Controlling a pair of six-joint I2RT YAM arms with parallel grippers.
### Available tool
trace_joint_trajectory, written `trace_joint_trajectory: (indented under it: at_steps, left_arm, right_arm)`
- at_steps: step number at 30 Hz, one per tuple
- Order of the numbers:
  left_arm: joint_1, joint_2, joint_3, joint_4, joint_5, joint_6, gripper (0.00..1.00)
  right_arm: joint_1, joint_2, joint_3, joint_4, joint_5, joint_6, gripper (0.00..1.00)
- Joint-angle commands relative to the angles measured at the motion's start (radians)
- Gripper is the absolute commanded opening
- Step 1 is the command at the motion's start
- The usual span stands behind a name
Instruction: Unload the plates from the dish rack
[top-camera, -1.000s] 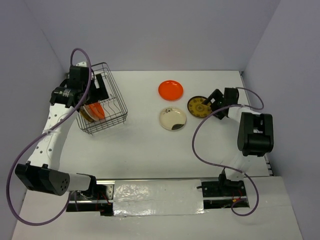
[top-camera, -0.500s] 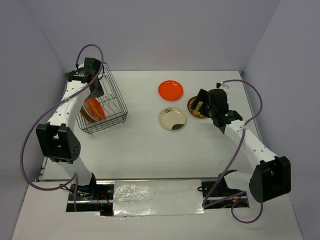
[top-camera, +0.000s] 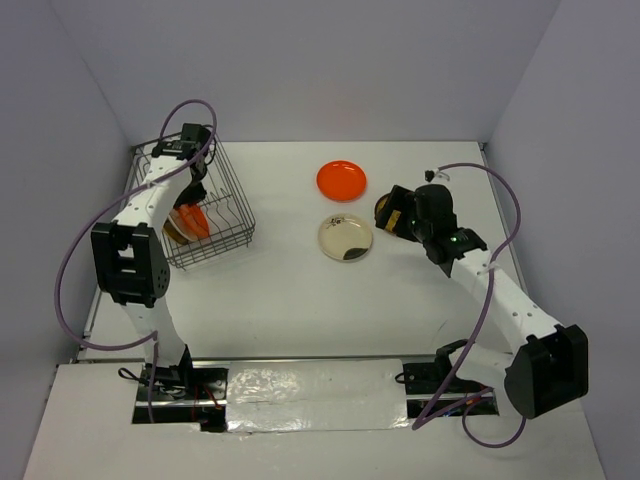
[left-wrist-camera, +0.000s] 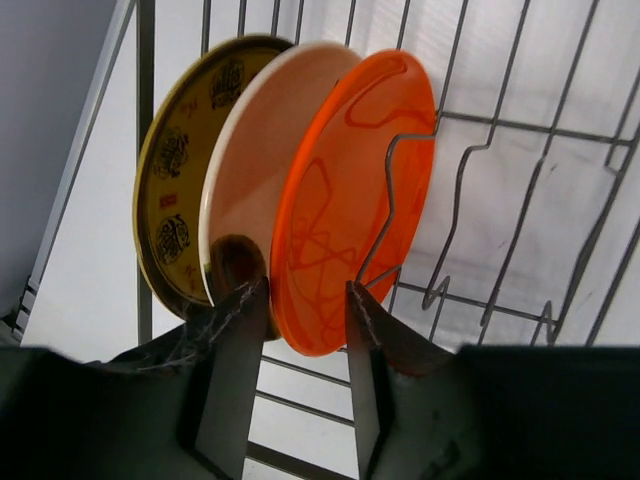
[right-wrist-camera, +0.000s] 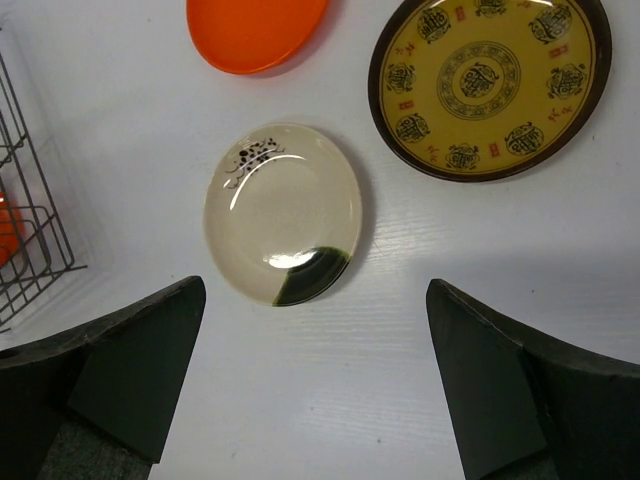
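The left fingers (left-wrist-camera: 302, 300) straddle the lower rim of the racked orange plate (left-wrist-camera: 350, 200), one finger on each face and standing partway apart. I cannot tell whether they already press on it. The right fingers (right-wrist-camera: 315, 300) are spread wide and hold nothing. They hover over the table (right-wrist-camera: 330, 430) above the three unloaded plates lying flat there: an orange one (right-wrist-camera: 255, 30), a cream one (right-wrist-camera: 280, 210) and a gold-patterned one (right-wrist-camera: 487, 80).

In the dish rack (top-camera: 225, 195), the racked orange plate stands on edge at the front of a tight row, with the racked cream plate (left-wrist-camera: 255, 170) just behind it and the racked patterned plate (left-wrist-camera: 175, 190) behind that.

The main risk is the narrow hold. A pinch so near the rim of a smooth plate may let it pivot or slide out once its weight comes off the wire.

A bent divider prong (left-wrist-camera: 385, 190) crosses the plate's front face. Any lift that is not straight up along the slot could hook it and jolt or drag the light rack.

One finger sits in the slim gap beside the cream plate, so it may rub that plate and topple it against its neighbour.

On the table, there is plenty of clear space. A careless placement could land on a plate already there.
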Motion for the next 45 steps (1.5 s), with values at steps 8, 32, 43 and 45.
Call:
trace_joint_trajectory:
  at_steps: [8, 32, 43, 45]
  left_arm:
    - [0.012, 0.057, -0.01, -0.03, -0.051, -0.042, 0.29]
    - [-0.033, -0.456, 0.006, 0.03, 0.418, 0.188, 0.0]
    - [-0.037, -0.676, -0.338, 0.444, 1.154, 0.046, 0.0]
    - [-0.039, -0.675, -0.372, 0.473, 1.22, 0.018, 0.0]
  right_arm:
    - [0.019, -0.07, -0.034, 0.056, -0.052, 0.0, 0.98]
    - [0.066, 0.058, -0.015, 0.657, -0.72, 0.281, 1.0]
    - [0.227, 0.296, 0.262, 0.521, -0.593, 0.178, 0.92]
    - [0.23, 0.322, 0.251, 0.579, -0.624, 0.22, 0.85]
